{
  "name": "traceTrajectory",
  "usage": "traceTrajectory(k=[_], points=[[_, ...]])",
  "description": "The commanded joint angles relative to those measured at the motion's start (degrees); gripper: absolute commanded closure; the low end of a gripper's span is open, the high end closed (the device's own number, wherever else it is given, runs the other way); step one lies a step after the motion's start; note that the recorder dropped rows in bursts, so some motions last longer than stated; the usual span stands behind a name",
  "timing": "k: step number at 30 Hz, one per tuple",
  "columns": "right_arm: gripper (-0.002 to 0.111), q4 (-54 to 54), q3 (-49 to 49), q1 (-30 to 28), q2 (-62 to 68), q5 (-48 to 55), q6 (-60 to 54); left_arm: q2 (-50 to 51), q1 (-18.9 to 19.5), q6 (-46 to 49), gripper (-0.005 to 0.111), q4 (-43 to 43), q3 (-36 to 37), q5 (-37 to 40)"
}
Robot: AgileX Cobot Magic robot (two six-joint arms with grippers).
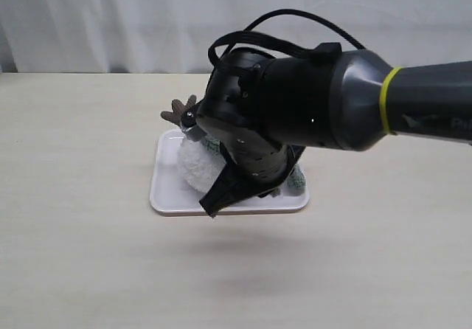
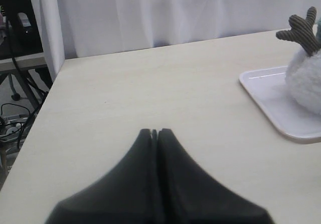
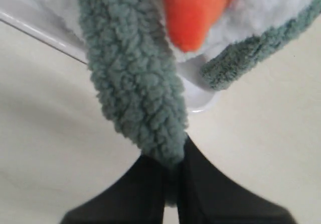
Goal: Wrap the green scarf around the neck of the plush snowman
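The plush snowman (image 1: 199,165) lies on the white tray (image 1: 164,192), mostly hidden behind my right arm; one brown twig arm (image 1: 178,111) sticks up. Its orange nose (image 3: 193,13) shows close in the right wrist view. My right gripper (image 3: 173,153) is shut on one end of the green scarf (image 3: 133,78), which rises from the jaws toward the snowman; another stretch of scarf (image 3: 251,53) runs along the white fluff. The neck is hidden. My left gripper (image 2: 154,132) is shut on nothing, over bare table away from the tray (image 2: 281,116) and the snowman (image 2: 306,73).
The table's far edge meets a white curtain (image 1: 110,19). In the left wrist view the table's side edge drops to cables and equipment (image 2: 17,43). My right arm (image 1: 332,100) hangs over the tray, covering most of it.
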Motion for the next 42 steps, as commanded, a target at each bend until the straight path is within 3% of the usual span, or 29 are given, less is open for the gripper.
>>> traceTrajectory(k=[1,8,17,26,29,36,42], points=[[0.104,-0.3,4.7,-0.4,-0.5,-3.7,-0.1,-0.1,0.2,-0.1,0.107,-0.2,0.2,-0.6],[0.104,-6.2,8.9,-0.4,-0.5,-5.4,5.9,-0.1,0.2,-0.1,0.107,-0.2,0.2,-0.6],[0.104,-6.3,8.9,-0.5,2.1,-13.8,6.1,-0.1,0.2,-0.1,0.107,-0.2,0.2,-0.6],[0.104,-8.7,8.9,-0.5,7.5,-13.7,5.9,-0.1,0.2,-0.1,0.107,-0.2,0.2,-0.6],[0.095,-8.7,8.8,-0.5,7.1,-13.6,5.9,-0.1,0.2,-0.1,0.107,-0.2,0.2,-0.6],[0.055,-8.7,8.8,-0.3,3.8,-9.6,5.9,-0.1,0.2,-0.1,0.107,-0.2,0.2,-0.6],[0.046,-3.4,8.8,-0.3,-1.4,-5.5,3.5,-0.1,0.2,-0.1,0.107,-0.2,0.2,-0.6]])
